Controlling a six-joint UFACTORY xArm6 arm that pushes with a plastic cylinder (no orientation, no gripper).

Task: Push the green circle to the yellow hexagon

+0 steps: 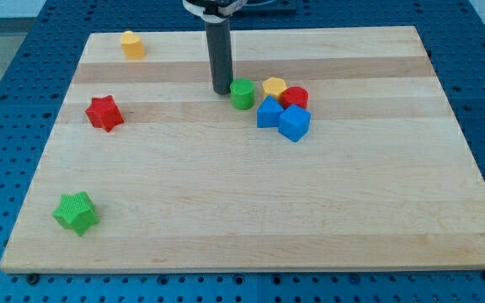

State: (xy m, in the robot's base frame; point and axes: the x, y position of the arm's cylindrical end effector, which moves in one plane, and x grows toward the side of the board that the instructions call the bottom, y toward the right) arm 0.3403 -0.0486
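Dark matte rod, straight and round, ending in my tip point(222, 90) planted on the pale wood-grain surface point(251, 202). Just a plain rod end on this rig, so no pincer to be clenched or released. Right beside it on the view's right, touching or nearly so: green circle point(242, 94), a stubby glossy cylinder. Just past that, yellow hexagon point(274, 87), faceted top, a small gap from the green circle. Packed against the hexagon: a rounded red block point(295, 98) and two chunky blue blocks point(268, 112) point(295, 123) below it. Further out toward the view's left: red star point(104, 113), green star point(77, 212) near the bottom corner, and a yellow block point(132, 44) up top, shape hard to make out. Blue pegboard point(7, 50) all around.
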